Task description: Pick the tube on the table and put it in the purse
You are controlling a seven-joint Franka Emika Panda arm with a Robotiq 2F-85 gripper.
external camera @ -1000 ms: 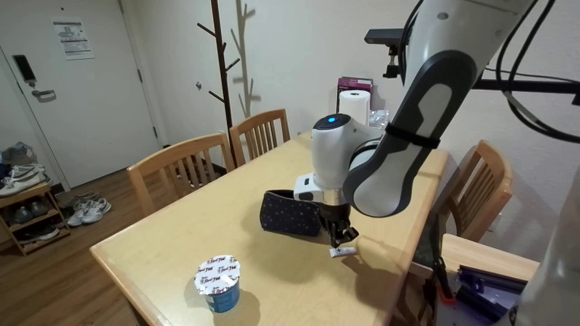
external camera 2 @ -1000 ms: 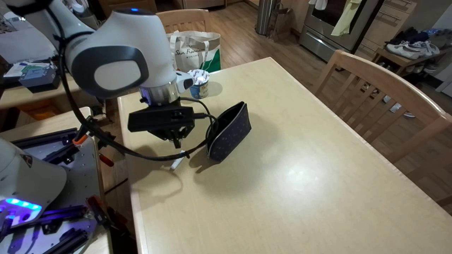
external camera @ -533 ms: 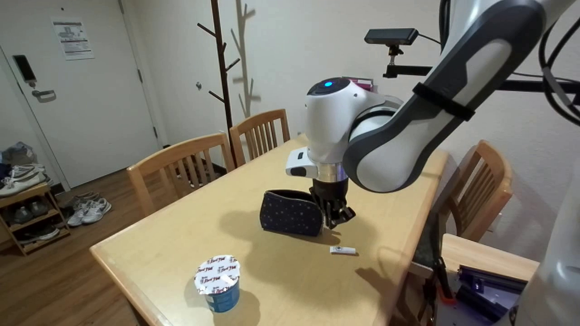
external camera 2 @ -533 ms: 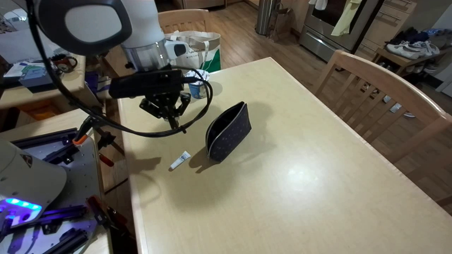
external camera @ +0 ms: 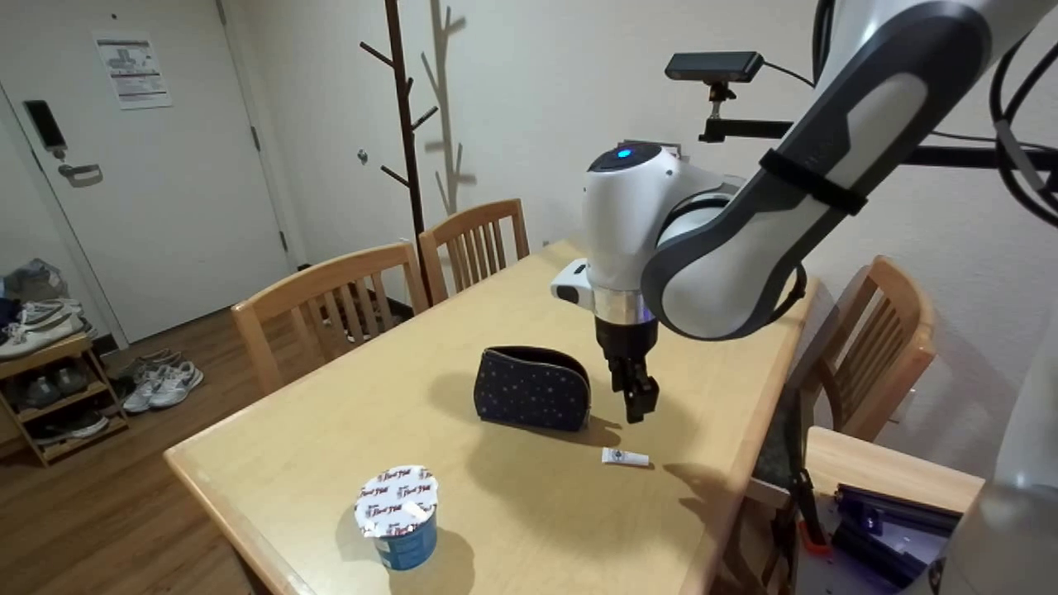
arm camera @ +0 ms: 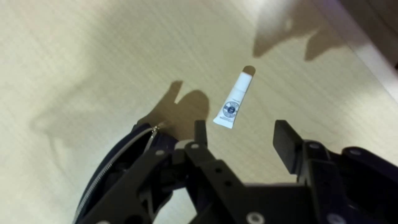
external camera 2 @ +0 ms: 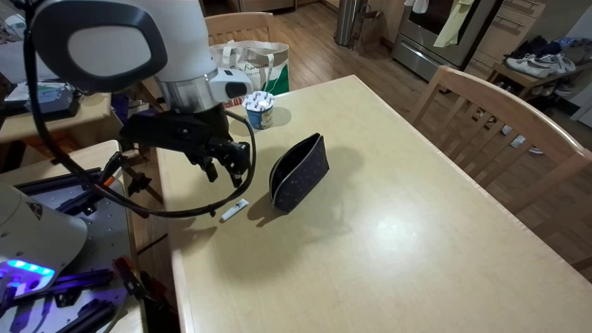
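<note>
Change: a second ago the fingers (arm camera: 286, 146) were down by the tube (arm camera: 235, 100); they have since risen clear and, in the last half second, turned about the vertical. The tube did not go up with them. It lies on the worktop (external camera 2: 393, 277), near the purse (external camera: 533, 392) but apart from it, slewed slightly against its earlier lie. Purse unmoved in both exterior views: upright, mouth gaping.

Fingers now apart, nothing between them, above the worktop. Reading: pick not yet made; the turn looks like re-aiming for a fresh try (whether the tube was ever gripped, cannot tell).

Orientation: tube lies flat. In the wrist view its long axis runs steeply, cap end up and to the right, toward the worktop's edge; the flattened end, nearer the fingers and the purse, down and to the left. That axis stands roughly crosswise to the line along which the fingers would come together, a little skewed. The tube is ahead of them, not between. Judgement: shift over the tube's middle, perhaps a touch more turn, then descend, so that the narrow width gets pinched.
</note>
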